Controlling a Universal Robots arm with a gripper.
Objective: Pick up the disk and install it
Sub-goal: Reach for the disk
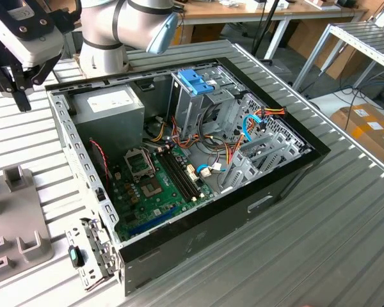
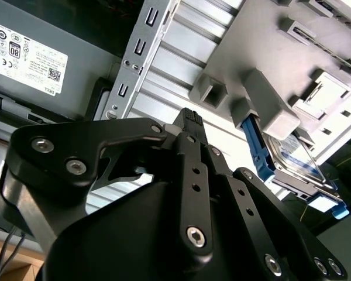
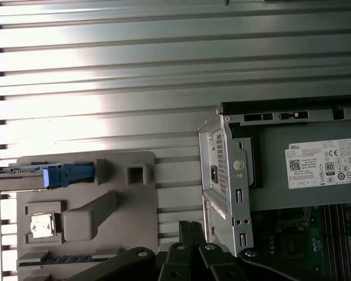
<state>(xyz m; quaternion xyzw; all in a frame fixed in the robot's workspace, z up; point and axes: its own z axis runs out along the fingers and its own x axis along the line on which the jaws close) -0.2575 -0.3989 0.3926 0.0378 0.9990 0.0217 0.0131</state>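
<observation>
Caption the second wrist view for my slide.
Black gripper hovers over the ribbed metal table, clear of the grey, blue-railed hard drive standing on edge in a grey plastic holder.

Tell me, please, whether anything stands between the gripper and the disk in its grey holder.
Nothing visible does. The gripper hangs over the slatted table beside the open computer case; the disk stands on edge in the grey holder, with only bare slats and the holder's low blocks between.
</observation>
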